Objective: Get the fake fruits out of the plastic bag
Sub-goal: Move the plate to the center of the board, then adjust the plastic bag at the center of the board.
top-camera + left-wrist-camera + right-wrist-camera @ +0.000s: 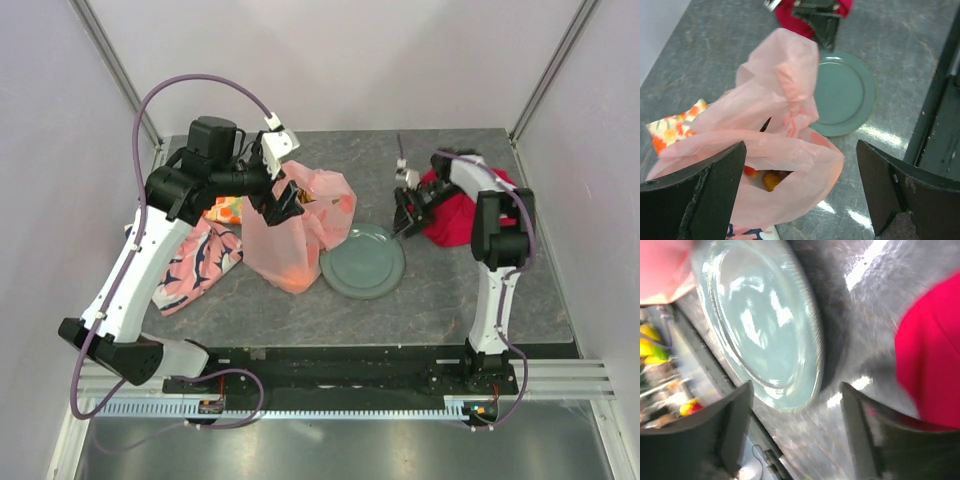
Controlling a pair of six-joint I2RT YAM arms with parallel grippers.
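The pale-pink plastic bag (300,235) stands crumpled on the table, left of a green plate (362,262). In the left wrist view its mouth (765,175) gapes between my fingers, and small fake fruits show inside: an orange one (771,180) and a red one (751,171). My left gripper (283,205) hangs open right over the bag (785,115), gripping nothing. My right gripper (403,222) is open and empty, low beside the plate's far right rim. Its blurred wrist view shows the plate (760,325) ahead and a corner of the bag (660,270).
A red cloth (462,215) lies behind the right gripper, also in the right wrist view (932,355). A pink-and-navy patterned cloth (200,262) and a fruit-printed cloth (672,130) lie left of the bag. The plate (845,95) is bare. White walls enclose the table.
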